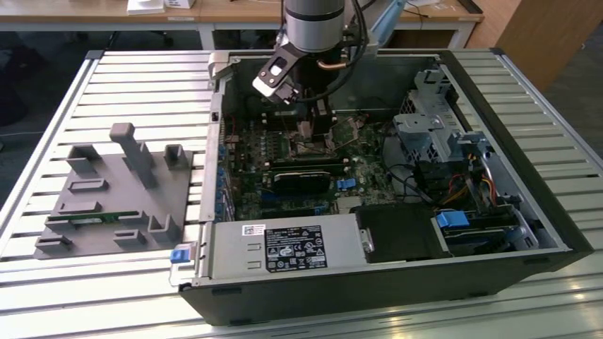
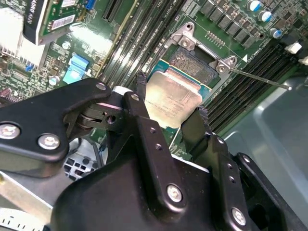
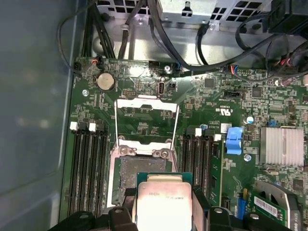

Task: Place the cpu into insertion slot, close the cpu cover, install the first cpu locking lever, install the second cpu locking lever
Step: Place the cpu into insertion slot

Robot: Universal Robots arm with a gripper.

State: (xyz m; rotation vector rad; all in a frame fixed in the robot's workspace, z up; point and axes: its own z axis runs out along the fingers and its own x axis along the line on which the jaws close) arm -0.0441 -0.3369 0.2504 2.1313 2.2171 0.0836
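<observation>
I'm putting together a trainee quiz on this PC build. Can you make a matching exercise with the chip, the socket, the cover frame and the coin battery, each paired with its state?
Things:
1. chip
2. socket
3. cover frame
4. coin battery

States:
A. swung open, off the socket
B. round and silvery, near the board's corner
C. held by the gripper, between its fingers
D. uncovered, dark centre showing

Pairs: 1-C, 2-D, 3-A, 4-B

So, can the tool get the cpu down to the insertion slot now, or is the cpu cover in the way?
Probably yes. The cpu cover stands swung open, off the insertion slot, whose dark centre lies bare. The tool holds the cpu close to it, with nothing seen between.
</observation>
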